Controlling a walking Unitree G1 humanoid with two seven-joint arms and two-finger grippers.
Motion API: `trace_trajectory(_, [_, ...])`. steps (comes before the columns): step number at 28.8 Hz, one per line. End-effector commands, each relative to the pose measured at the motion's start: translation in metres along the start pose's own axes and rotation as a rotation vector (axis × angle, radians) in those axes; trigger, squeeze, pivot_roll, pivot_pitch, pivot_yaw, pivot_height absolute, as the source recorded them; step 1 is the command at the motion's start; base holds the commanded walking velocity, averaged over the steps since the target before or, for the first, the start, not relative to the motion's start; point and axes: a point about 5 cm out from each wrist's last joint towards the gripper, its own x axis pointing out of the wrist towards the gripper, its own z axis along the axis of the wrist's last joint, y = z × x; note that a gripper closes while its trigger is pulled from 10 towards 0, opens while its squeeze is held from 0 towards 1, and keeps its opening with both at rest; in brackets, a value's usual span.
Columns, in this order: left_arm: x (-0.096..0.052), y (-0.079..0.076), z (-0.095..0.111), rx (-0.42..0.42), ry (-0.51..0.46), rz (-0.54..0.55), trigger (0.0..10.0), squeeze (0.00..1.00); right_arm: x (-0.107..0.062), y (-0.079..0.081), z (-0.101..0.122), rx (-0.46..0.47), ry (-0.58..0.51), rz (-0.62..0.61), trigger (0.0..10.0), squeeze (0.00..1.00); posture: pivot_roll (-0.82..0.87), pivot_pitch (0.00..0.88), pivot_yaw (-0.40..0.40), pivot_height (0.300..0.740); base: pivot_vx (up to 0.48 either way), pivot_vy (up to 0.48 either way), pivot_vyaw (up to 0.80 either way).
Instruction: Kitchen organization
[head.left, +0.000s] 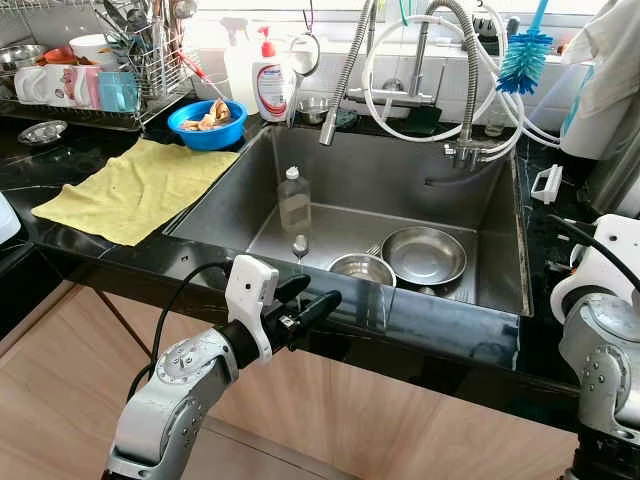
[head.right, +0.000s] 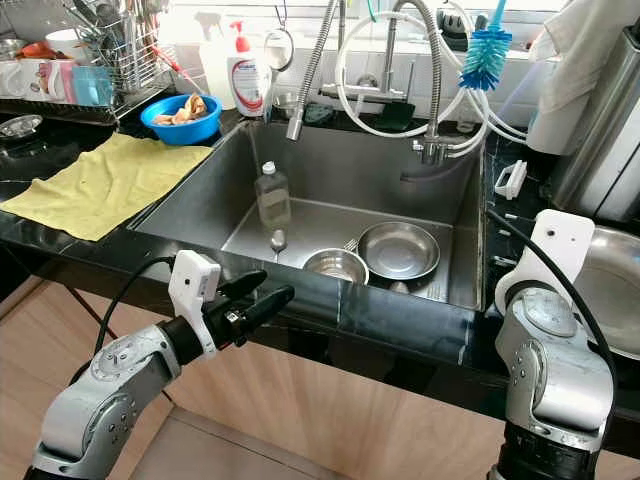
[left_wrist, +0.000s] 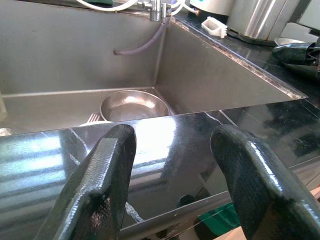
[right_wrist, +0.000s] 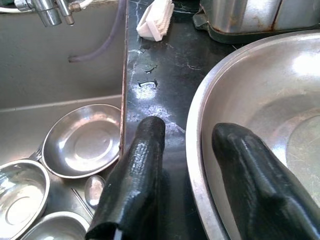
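Across the middle of the head views sits a steel sink (head.left: 470, 270). On its floor lie a shallow steel plate (head.left: 424, 255), a smaller steel bowl (head.left: 362, 268) just left of it, a fork (left_wrist: 93, 118) between them and a spoon (right_wrist: 93, 187); a clear bottle (head.left: 294, 200) stands upright at centre left. At the upper left a blue bowl (head.left: 207, 124) holds food scraps, beside a yellow cloth (head.left: 135, 187) spread on the black counter (head.left: 110, 262). Further up-left, a dish rack (head.left: 150, 70) carries mugs and cutlery. The left gripper (head.left: 300, 305) hovers at lower centre over the sink's front counter edge, fingers spread wide and holding nothing. At the right edge, the right gripper (right_wrist: 192, 175) straddles the rim of a large steel basin (right_wrist: 260, 125) on the counter, fingers apart, one inside and one outside.
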Motion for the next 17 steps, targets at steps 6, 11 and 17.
trace_trajectory(6, [-0.0008, -0.0005, 0.0022, 0.021, -0.004, -0.011, 10.0, 0.0, 0.0017, 0.0039, 0.0009, 0.03, 0.003, 0.013, 0.0, 0.0, -0.05, 0.0, 0.029, 0.74, 0.0, 0.0, 0.0])
trace_trajectory(11, [-0.0003, -0.0003, 0.0027, 0.023, -0.006, -0.012, 10.0, 0.0, 0.0015, 0.0063, 0.0024, 0.033, -0.006, 0.019, 0.0, 0.0, -0.05, 0.0, 0.029, 0.74, 0.0, 0.0, 0.0])
trace_trajectory(17, [0.0, 0.0002, 0.0029, 0.024, -0.007, -0.012, 10.0, 0.0, 0.0003, 0.0104, 0.004, 0.043, -0.015, 0.033, 0.0, 0.0, -0.05, 0.0, 0.03, 0.74, 0.0, 0.0, 0.0])
